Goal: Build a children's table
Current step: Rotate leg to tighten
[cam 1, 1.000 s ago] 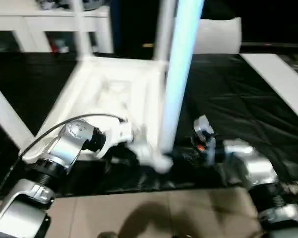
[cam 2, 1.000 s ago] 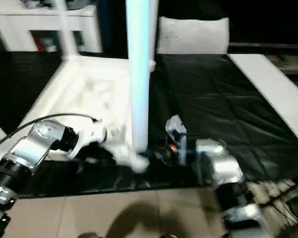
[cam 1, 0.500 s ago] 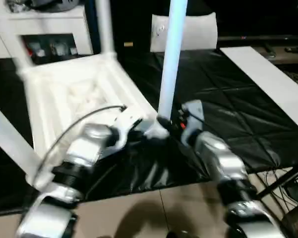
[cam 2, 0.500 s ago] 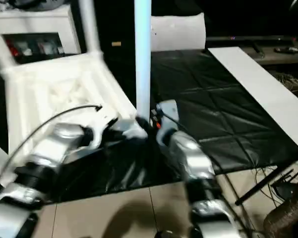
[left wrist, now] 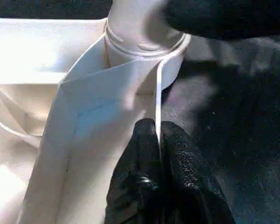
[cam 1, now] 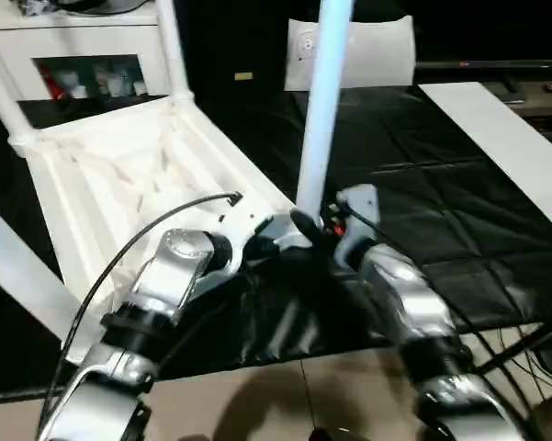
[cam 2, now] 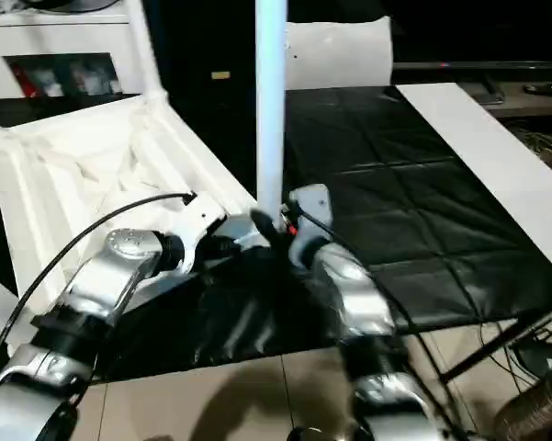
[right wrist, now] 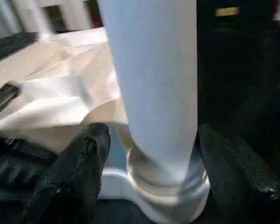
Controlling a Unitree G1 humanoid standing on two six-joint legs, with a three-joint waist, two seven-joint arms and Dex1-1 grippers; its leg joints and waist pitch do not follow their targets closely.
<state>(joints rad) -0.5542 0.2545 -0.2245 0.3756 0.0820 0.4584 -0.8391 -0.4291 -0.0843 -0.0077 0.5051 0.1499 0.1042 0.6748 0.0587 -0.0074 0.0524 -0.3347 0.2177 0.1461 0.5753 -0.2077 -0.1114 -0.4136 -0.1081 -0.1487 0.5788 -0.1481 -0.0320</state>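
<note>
On the black-covered surface (cam 1: 422,211) in front of you the children's table (cam 1: 119,175) lies upside down, ribbed underside up, with legs standing from its corner sockets. At the near corner your left tool (left wrist: 159,154) is clenched on the thin edge wall of the top, just beside the round socket (left wrist: 144,44). Your right tool (right wrist: 151,154) stands with its fingers (right wrist: 79,158) spread to either side of the near leg (cam 1: 323,101) at its foot; they look just clear of the tube, so take it as released rather than gripping.

Expect the whole thing to be light, hollow plastic. The top should be stiff across its ribs, but the rim you are pinching is a thin wall and will likely flex if you pull hard on it. The legs are smooth, tapered and probably slippery, so a grip high up would tend to slide and lever the socket. Take hold low on the leg, close to the collar, and steady the top at a ribbed corner.
</note>
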